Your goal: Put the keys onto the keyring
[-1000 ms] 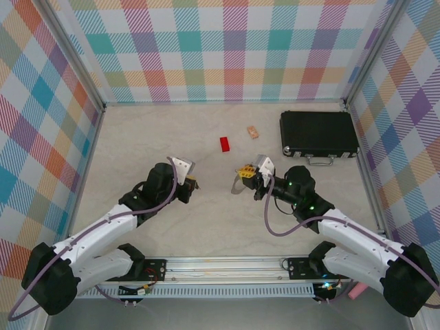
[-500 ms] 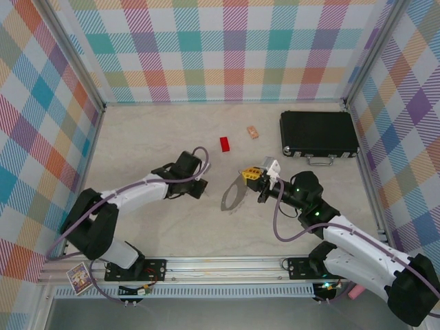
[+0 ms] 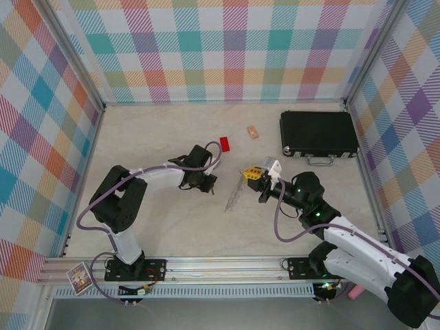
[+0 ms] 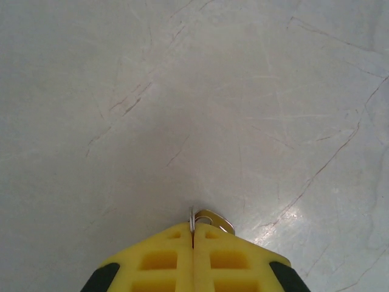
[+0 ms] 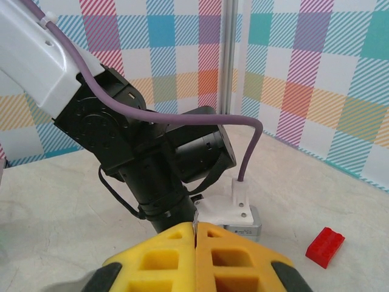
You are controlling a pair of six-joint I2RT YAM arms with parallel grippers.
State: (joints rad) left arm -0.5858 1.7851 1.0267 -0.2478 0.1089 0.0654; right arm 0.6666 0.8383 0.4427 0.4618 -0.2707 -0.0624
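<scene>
The left claw (image 3: 210, 181) sits on the near side of the red rectangular plastic block (image 3: 224, 144), a little to its left, low over the pale marbled desk (image 3: 151, 137). In the left wrist view its yellow pads (image 4: 164, 261) are pressed fully together. They pinch the tiny key (image 4: 210, 219), of which the brass-coloured head shows past the tips, with bits of a silver ring.

The right claw (image 3: 251, 173) is near the red block too, on its near right side, and its yellow pads (image 5: 231, 255) are likewise fully closed. It grips the large flat grey keyring (image 3: 234, 194) by the upper edge. The ring slants away from the block toward the near left, and I cannot tell whether its lower end touches the desk.

Key and ring are close but apart.

A small tan block (image 3: 253, 131) lies just right of the red block, and a black rectangular case (image 3: 318, 134) lies well to its right.
</scene>
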